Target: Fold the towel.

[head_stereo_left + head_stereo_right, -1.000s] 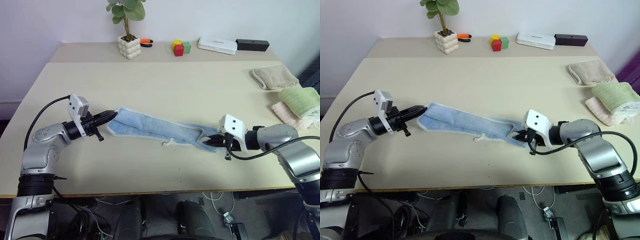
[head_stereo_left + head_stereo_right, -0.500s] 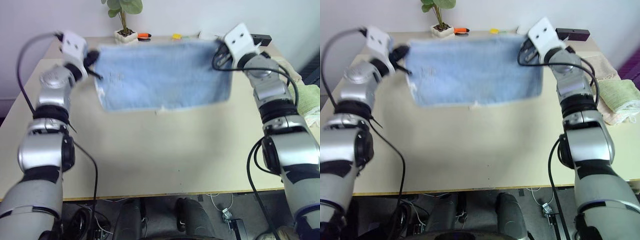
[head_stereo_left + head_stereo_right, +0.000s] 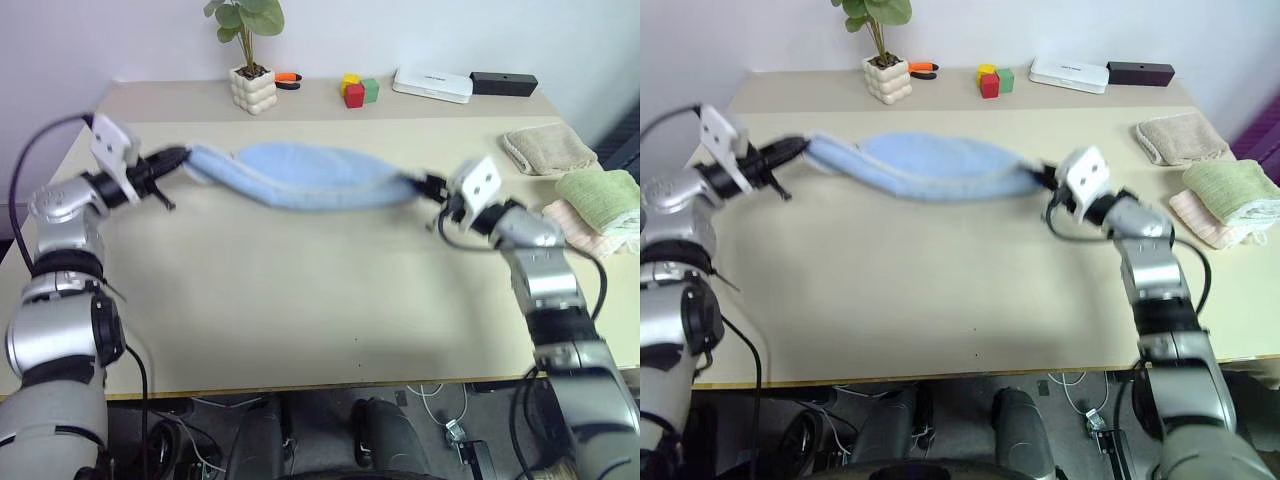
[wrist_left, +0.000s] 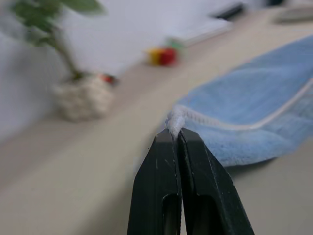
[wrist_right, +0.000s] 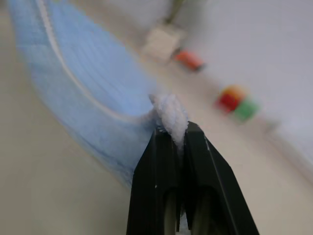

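Observation:
The light blue towel [image 3: 300, 176] hangs stretched across the middle of the table, sagging between both hands. At its left end my left gripper [image 3: 180, 157] is shut on a corner; the left wrist view shows the whitish edging [image 4: 176, 122] pinched between the black fingers [image 4: 159, 181]. My right gripper [image 3: 428, 186] is shut on the opposite corner, and the right wrist view shows a tuft of towel [image 5: 171, 115] clamped at the fingertips [image 5: 195, 147]. Both grippers point inward toward each other, roughly level.
A potted plant [image 3: 255, 80], an orange tool [image 3: 291, 82], coloured blocks [image 3: 360, 92], a white box [image 3: 433, 88] and a black bar [image 3: 504, 85] line the far side. Folded beige [image 3: 547, 152], green [image 3: 600, 198] and pink [image 3: 575, 228] towels sit at the right. The near tabletop [image 3: 320, 300] is bare.
From lying stretched in a narrow strip on the table, the towel was swung up and spread wide in the air, and now it has come down again, hanging slack between the two lowered hands.

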Available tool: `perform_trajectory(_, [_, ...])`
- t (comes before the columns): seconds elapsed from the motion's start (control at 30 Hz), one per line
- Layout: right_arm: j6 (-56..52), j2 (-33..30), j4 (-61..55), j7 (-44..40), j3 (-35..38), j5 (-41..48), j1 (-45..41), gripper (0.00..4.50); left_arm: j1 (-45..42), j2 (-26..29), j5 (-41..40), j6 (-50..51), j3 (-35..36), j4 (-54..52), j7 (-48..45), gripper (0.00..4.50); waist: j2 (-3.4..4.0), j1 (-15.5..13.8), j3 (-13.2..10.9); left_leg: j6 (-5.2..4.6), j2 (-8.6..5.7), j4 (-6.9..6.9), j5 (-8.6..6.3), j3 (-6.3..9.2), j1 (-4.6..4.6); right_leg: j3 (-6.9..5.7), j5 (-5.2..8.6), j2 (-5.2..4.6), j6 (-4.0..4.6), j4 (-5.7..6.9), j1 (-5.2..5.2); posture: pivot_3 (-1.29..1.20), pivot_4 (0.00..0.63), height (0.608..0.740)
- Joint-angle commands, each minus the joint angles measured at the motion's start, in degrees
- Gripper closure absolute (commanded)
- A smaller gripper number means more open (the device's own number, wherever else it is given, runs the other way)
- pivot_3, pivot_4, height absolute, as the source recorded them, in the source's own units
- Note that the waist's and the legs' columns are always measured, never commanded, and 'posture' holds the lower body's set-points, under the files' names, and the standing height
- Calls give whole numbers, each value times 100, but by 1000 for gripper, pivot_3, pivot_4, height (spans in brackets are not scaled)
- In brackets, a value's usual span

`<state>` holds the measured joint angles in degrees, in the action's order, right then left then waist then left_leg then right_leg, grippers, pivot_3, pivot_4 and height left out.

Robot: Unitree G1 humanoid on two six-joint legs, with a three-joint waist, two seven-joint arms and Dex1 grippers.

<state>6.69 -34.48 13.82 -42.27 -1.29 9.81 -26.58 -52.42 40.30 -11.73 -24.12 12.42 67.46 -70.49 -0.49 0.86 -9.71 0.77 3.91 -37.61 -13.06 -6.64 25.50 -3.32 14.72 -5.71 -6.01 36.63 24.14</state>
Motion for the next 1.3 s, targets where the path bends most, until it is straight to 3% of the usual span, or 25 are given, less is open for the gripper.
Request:
perform_trajectory(0.03, [-377,-380,-1083,-288,382,369,525,4476,571,136,-422,41,214,-679,-751,4500,0,-4,-1,-1,1,-10,-1,0,6,2,0,0,0,7,7,0,150,735])
perform_trajectory(0.23, [-1050,-1053,-1839,-982,1101,1161,1437,4476,1552,589,-825,862,304,-1602,-1553,4500,-9,-36,3,-47,4,-41,-30,11,6,5,2,-2,4,39,5,0,150,735])
perform_trajectory(0.53, [-1453,-1406,-2413,-1785,1626,1809,2402,4476,2602,1339,-1318,1975,338,-2558,-2201,4500,-15,-20,10,-51,4,-43,-33,15,-5,3,6,-5,10,43,-6,0,150,735])
perform_trajectory(0.63, [-1445,-1500,-2397,-1994,1765,1853,2634,4476,3171,1402,-1584,1958,336,-3152,-2201,4500,-15,-35,10,-51,5,-43,-34,16,-6,3,8,-8,13,42,-6,0,150,735])
perform_trajectory(0.77, [-1473,-1309,-2135,-1638,1753,1776,2267,4476,3298,1008,-1761,2326,487,-3625,-1822,4500,-16,-53,10,-53,1,-48,-35,17,-6,1,8,-16,15,47,-7,0,150,735])
perform_trajectory(0.87, [-1091,-1231,-1557,-1291,1521,1206,1773,4476,2792,761,-1597,2153,427,-3193,-1405,4500,-17,-52,10,-53,-1,-50,-35,18,-7,0,8,-15,15,48,-9,0,150,735])
perform_trajectory(1.3, [-404,-674,-241,-602,1057,347,676,4476,973,-36,-632,882,45,-1124,-316,4500,-18,-121,10,-54,-5,-54,-34,7,-7,-2,8,-13,10,49,-9,0,150,735])
